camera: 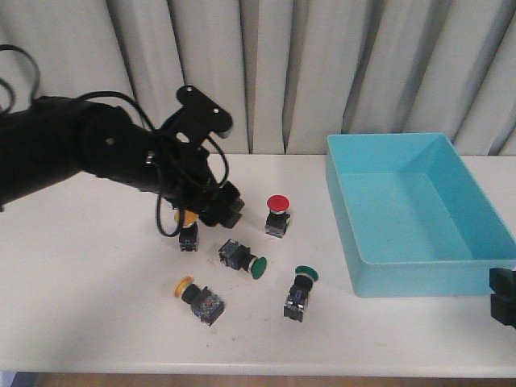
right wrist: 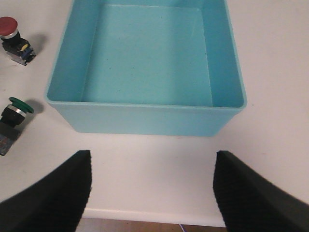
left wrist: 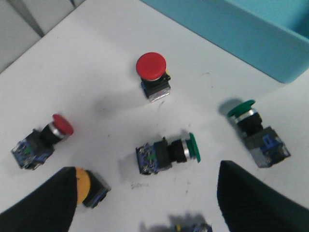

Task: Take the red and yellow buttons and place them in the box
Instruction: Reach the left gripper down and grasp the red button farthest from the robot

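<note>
While the left gripper hangs over the cluster of buttons at mid-table, its fingers stand wide apart with nothing between them, one finger just beside a yellow button. An upright red button stands right of that gripper, well left of the box, which sits at the table's right with only bare floor showing inside. A second red button lies on its side in the left wrist view; in the front view the arm seems to hide it. Another yellow button lies tipped over near the front edge. Two green buttons lie among them: one on its side at the centre, one tilted further right, nearest the box. At the table's near right, the right gripper is likewise spread wide and holds nothing, just short of the box's near wall.
</note>
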Controlling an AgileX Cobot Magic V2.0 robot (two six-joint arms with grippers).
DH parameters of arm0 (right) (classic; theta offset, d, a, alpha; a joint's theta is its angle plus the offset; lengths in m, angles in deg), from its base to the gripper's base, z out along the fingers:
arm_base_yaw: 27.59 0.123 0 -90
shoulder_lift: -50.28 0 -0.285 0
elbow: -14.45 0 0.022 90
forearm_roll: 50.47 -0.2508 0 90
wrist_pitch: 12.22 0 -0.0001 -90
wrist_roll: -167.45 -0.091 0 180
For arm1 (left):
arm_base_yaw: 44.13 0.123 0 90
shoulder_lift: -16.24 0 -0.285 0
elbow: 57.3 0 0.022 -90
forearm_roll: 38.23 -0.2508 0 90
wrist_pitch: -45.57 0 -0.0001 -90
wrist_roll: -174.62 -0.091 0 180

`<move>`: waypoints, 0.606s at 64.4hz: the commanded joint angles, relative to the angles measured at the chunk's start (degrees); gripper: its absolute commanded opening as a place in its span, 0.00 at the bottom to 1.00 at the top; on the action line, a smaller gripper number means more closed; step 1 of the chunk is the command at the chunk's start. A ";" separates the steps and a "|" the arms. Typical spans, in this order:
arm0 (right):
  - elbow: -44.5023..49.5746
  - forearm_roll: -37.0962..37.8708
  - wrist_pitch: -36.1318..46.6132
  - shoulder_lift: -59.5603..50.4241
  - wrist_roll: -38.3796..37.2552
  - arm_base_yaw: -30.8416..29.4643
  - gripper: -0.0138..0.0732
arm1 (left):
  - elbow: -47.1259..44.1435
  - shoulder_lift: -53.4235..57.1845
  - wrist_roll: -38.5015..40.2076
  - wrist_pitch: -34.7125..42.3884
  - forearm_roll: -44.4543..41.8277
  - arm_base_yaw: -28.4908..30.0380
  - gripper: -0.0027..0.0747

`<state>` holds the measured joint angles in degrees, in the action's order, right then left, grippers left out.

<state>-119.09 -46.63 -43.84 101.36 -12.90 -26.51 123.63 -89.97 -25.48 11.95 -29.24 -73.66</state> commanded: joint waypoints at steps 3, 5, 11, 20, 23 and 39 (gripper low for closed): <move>-1.79 0.54 3.20 0.13 0.35 -0.30 0.76 | 7.90 -3.83 7.86 1.83 -3.85 -2.69 0.79; -1.79 0.54 3.20 0.13 0.35 -0.30 0.76 | 9.38 -5.22 9.98 1.56 -4.91 -3.06 0.79; -1.79 0.54 3.20 0.13 0.35 -0.30 0.76 | 13.55 -9.23 15.73 1.25 -7.16 -3.61 0.79; -1.79 0.54 3.20 0.13 0.35 -0.30 0.76 | 19.39 -15.39 20.09 1.07 -7.80 -3.61 0.79; -1.79 0.54 3.20 0.13 0.35 -0.30 0.76 | 21.06 -16.82 20.66 1.07 -7.57 -3.61 0.79; -1.79 0.54 3.14 0.13 0.35 -0.30 0.76 | 29.10 -25.24 22.78 0.83 -7.56 -4.18 0.79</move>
<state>-119.09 -46.63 -43.84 101.36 -12.90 -26.51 148.40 -116.27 -4.13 10.45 -37.07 -77.26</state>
